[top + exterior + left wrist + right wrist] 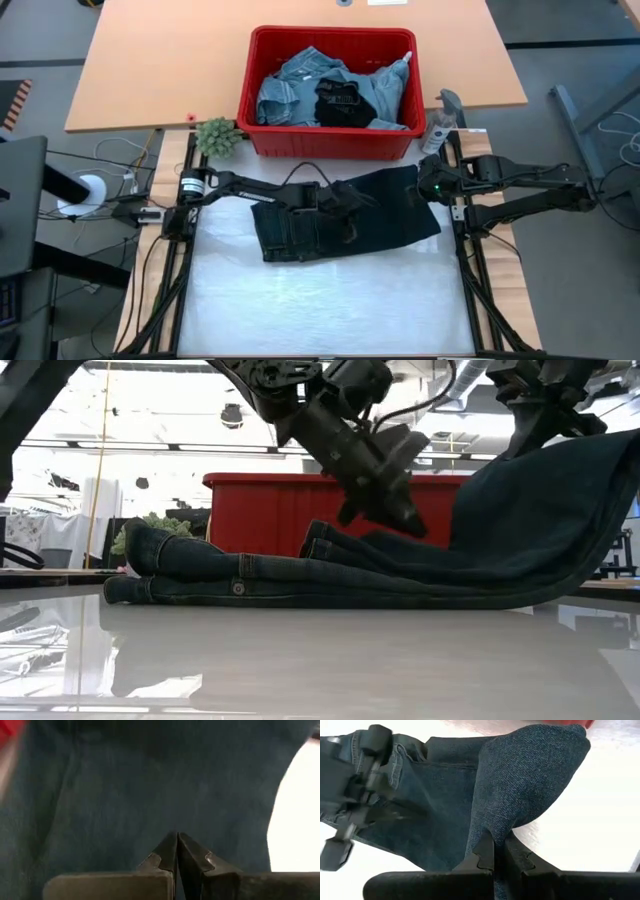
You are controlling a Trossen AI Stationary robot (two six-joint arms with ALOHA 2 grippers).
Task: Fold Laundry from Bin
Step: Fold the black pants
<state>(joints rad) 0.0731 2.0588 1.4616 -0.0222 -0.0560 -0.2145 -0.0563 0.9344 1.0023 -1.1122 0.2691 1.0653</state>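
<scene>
Dark jeans lie below the left pincer's tips; a bottle beside the red bin stays too small to identify.

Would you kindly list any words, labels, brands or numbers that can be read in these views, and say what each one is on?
None can be read in any view.
The black garment in the bin: a faint print, too small and blurred to read.
The dark jeans on the table: a round button in the low view, no legible marking.
</scene>
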